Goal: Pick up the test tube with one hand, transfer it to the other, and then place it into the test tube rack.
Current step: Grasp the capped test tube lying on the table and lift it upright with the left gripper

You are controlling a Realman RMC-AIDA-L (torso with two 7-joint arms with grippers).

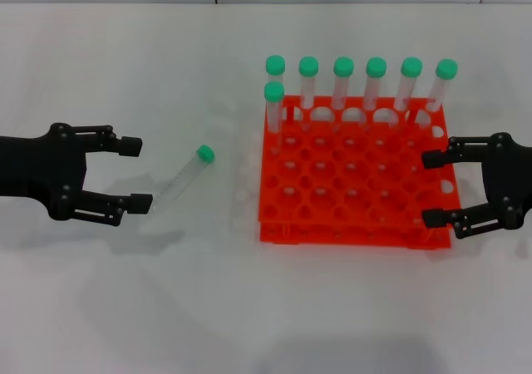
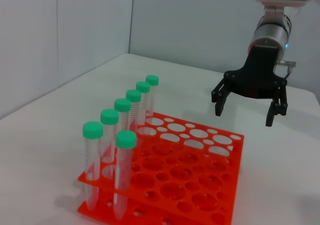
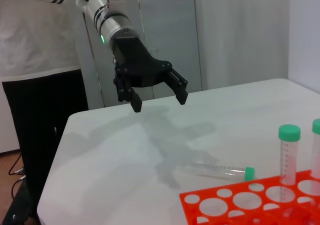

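Note:
The test tube [image 1: 184, 178] is clear with a green cap and lies flat on the white table, left of the orange-red rack [image 1: 357, 224]; it also shows in the right wrist view [image 3: 212, 170]. My left gripper [image 1: 136, 174] is open and empty, hovering just left of the tube's bottom end, apart from it; the right wrist view shows it above the table [image 3: 160, 102]. My right gripper [image 1: 432, 189] is open and empty at the rack's right edge, and shows in the left wrist view [image 2: 245, 114]. The rack also shows in both wrist views [image 2: 200, 170] [image 3: 240, 200].
Several green-capped tubes [image 1: 342, 83] stand upright along the rack's far row, with one more [image 1: 274, 108] in the second row at its left end. They also show in the left wrist view [image 2: 122, 120]. A light grey cabinet [image 3: 35, 135] stands beyond the table's left end.

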